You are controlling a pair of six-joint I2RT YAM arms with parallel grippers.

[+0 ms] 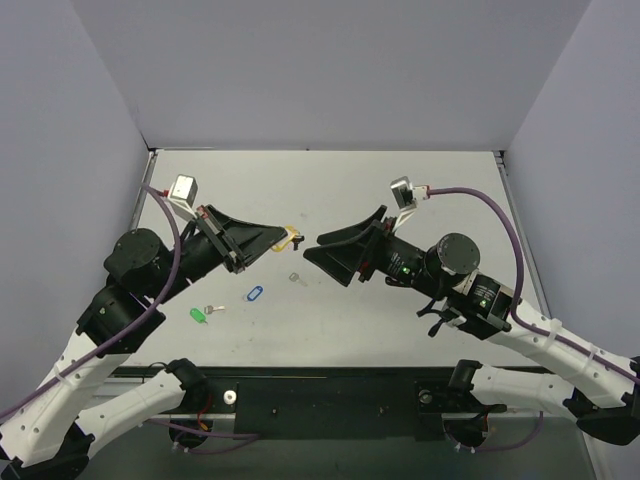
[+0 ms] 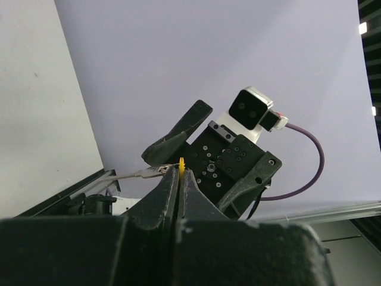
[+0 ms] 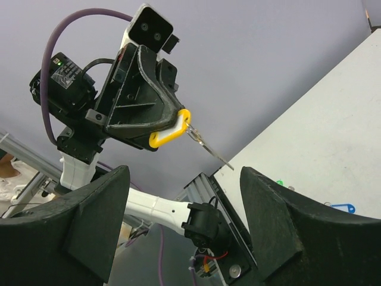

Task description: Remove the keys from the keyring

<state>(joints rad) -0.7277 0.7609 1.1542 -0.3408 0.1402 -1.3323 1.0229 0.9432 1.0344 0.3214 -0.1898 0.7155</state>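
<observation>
My left gripper (image 1: 278, 238) is shut on the yellow-orange key tag (image 1: 291, 237), held above the table. In the left wrist view only the tag's thin edge (image 2: 181, 164) shows between the closed fingers, and a silver key (image 2: 138, 173) sticks out to the left from its ring. The right wrist view shows the tag (image 3: 169, 134) with the key (image 3: 208, 146) hanging down-right from it. My right gripper (image 1: 312, 247) is open and empty. It faces the tag from the right, a short gap away, with its fingers (image 3: 89, 220) spread wide.
A small silver metal piece (image 1: 296, 278) lies on the table below the grippers. A blue tag (image 1: 254, 294) and a green tag (image 1: 198, 315) with a silver key (image 1: 213, 309) lie nearer the front left. Walls enclose the table on three sides.
</observation>
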